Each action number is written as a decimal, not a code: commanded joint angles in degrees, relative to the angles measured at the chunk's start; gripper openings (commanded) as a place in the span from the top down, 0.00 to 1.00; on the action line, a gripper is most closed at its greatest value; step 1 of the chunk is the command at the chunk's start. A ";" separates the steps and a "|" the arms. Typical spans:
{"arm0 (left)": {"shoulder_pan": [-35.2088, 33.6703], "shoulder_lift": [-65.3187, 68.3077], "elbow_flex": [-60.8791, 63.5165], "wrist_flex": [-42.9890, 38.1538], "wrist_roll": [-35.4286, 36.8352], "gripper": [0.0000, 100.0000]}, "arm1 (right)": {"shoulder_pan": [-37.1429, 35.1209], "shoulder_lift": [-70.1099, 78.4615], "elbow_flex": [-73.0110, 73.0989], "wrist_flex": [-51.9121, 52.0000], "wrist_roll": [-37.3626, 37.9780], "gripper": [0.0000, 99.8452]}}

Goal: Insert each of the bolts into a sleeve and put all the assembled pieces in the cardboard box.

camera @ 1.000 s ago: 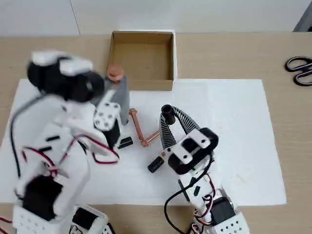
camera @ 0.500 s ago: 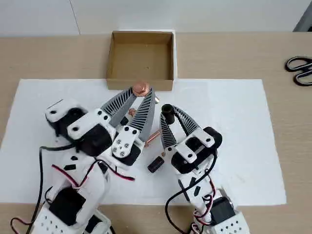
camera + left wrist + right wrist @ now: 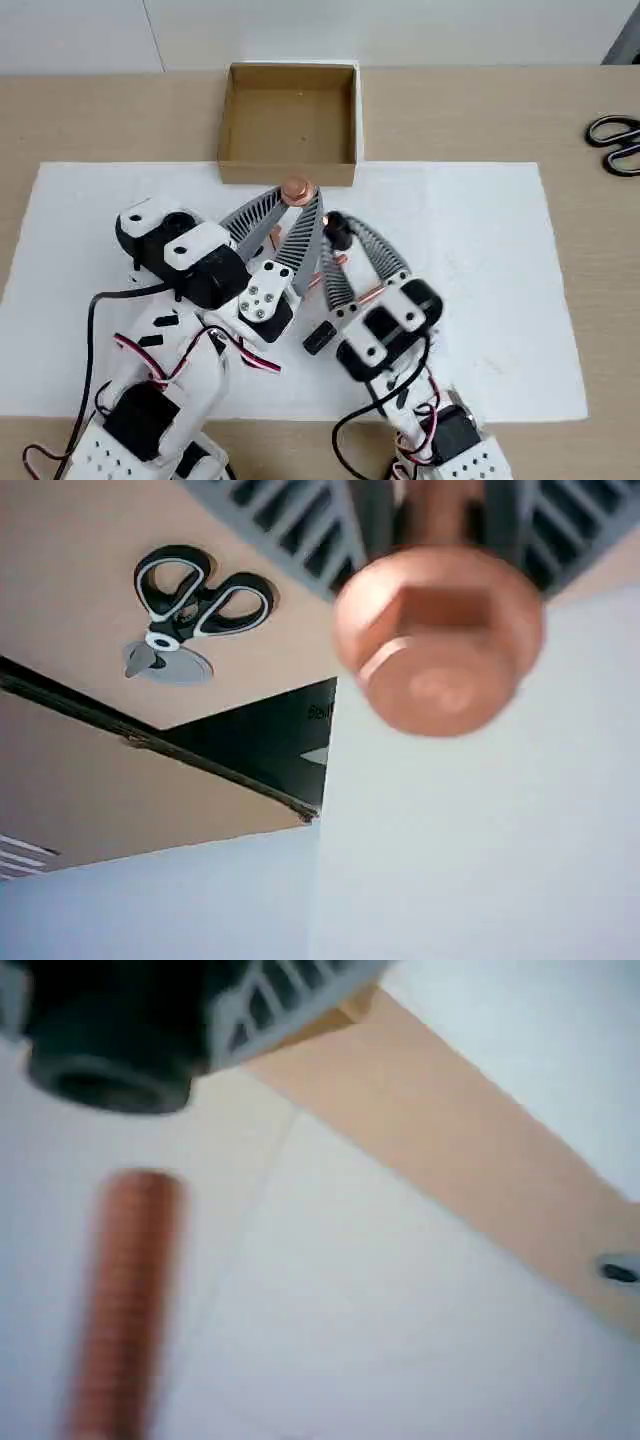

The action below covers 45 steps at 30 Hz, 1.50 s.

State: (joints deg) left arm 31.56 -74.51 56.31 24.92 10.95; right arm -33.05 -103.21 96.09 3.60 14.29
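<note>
**Q:** Claws?

**A:** My left claw (image 3: 297, 196) gripped the copper-coloured hex-head metal bolt (image 3: 438, 640) by its shank. My right claw (image 3: 338, 229) was clamped on the short black plastic sleeve (image 3: 110, 1050).

**Q:** How did they lie?

**A:** Just beside each other, apart. The threaded end sat off to one side of the sleeve's open mouth and wasn't in line with it. I judged the axes needed lining up first. Both hung over the white paper sheet (image 3: 480, 250), near the open brown cardboard box (image 3: 288, 173).
</note>
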 commanded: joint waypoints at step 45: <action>-11.87 8.79 -23.16 26.64 0.18 0.73 | 0.75 -0.66 0.26 -1.01 2.11 1.00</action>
State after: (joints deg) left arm 21.98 -65.63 39.87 51.12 10.86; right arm -34.46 -103.12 96.09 3.52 15.87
